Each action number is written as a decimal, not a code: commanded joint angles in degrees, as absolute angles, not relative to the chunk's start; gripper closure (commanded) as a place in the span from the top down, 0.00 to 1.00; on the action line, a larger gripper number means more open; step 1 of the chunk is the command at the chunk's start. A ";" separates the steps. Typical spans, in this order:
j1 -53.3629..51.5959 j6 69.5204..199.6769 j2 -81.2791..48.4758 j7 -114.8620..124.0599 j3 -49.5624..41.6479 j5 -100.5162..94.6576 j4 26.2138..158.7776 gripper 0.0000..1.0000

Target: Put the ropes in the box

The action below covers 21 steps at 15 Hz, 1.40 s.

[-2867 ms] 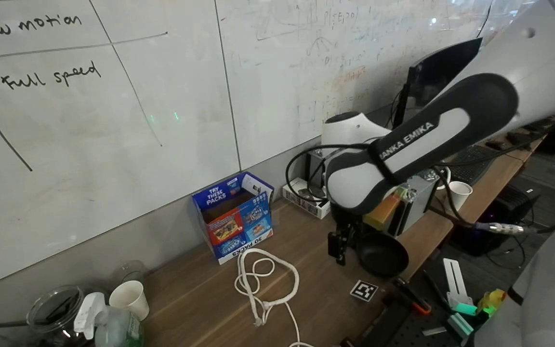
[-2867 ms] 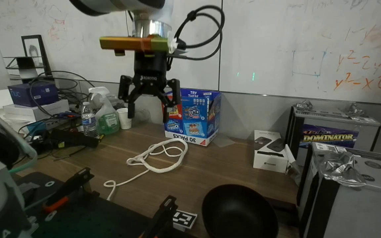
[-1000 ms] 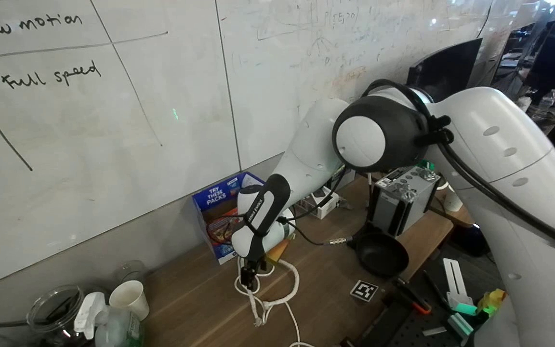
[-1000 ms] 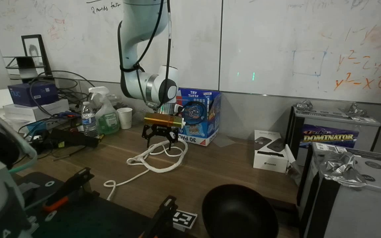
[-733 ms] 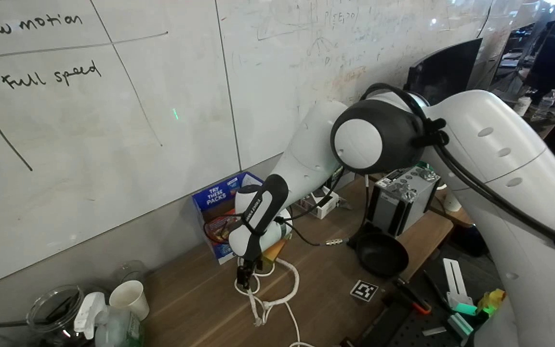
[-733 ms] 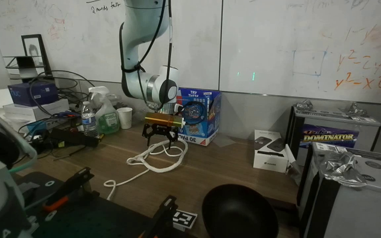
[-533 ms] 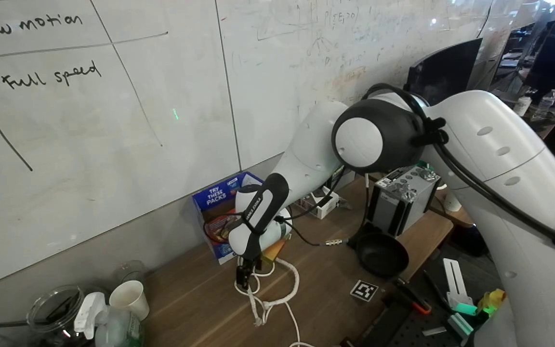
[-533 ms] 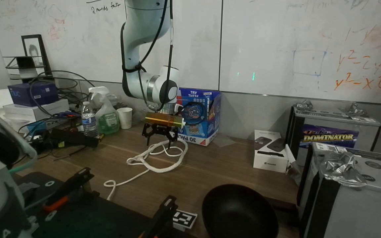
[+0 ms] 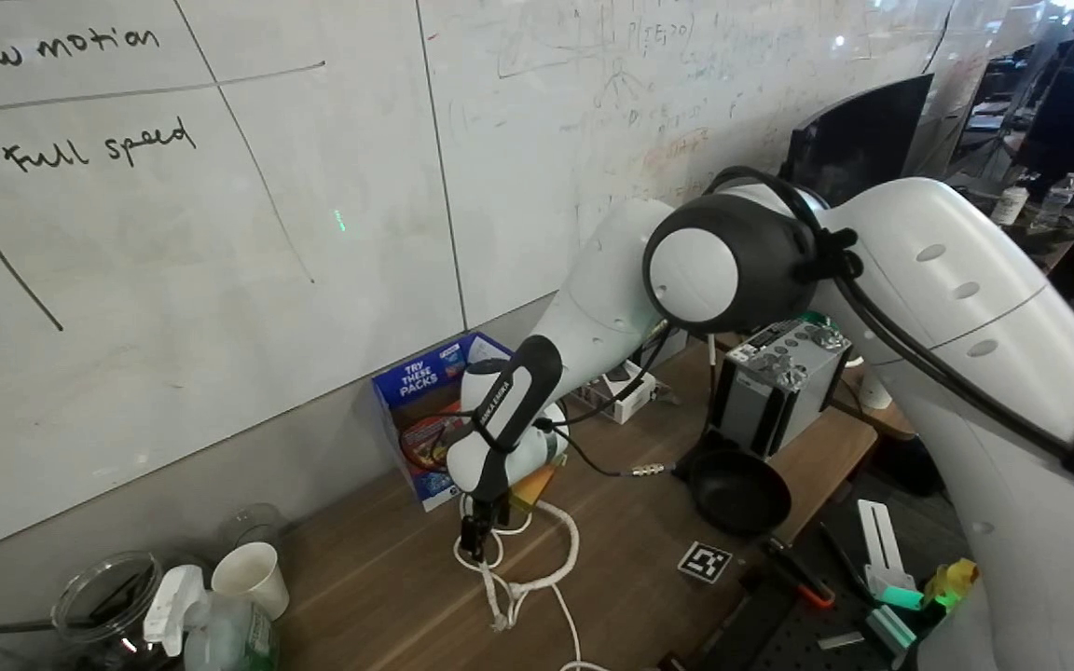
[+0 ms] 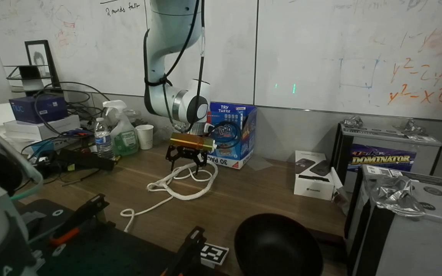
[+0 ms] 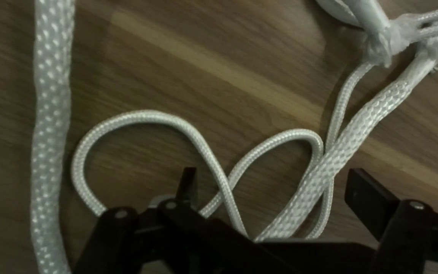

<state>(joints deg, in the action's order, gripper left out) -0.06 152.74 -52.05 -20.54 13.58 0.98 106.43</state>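
White ropes lie in loops on the wooden table, seen in both exterior views [image 9: 572, 550] [image 10: 190, 197]. The wrist view shows a thick braided rope [image 11: 329, 160] crossing thinner cord [image 11: 146, 115], and another thick stretch [image 11: 51, 133] at the left. My gripper [image 10: 184, 171] [image 9: 476, 550] is open and low over the loops near the box. In the wrist view the gripper [image 11: 272, 179] has its fingers on either side of the thick rope and cord, with nothing clamped. Whether the fingertips touch the table is unclear. The blue snack box [image 9: 418, 380] [image 10: 225, 151] stands open-topped behind, partly hidden by the arm.
The whiteboard [image 9: 220, 280] rises behind the box. A paper cup [image 10: 144, 137], a spray bottle [image 10: 125, 136] and a water bottle [image 10: 103, 140] stand beside the work area. A black pan [image 10: 278, 245], a small white box [image 10: 313, 180] and grey metal cases [image 10: 413, 230] are on the opposite side.
Over about three seconds the arm has swung out and lowered the gripper from high up to the ropes, staying open. Over the last second it has barely shifted. Ropes and box are unmoved.
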 commanded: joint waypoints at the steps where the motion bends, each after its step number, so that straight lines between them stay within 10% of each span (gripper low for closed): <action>1: 0.80 152.53 -53.91 -21.68 14.71 0.28 104.03 1.00; 21: -4.49 156.72 -56.20 -18.91 13.21 -2.52 104.39 1.00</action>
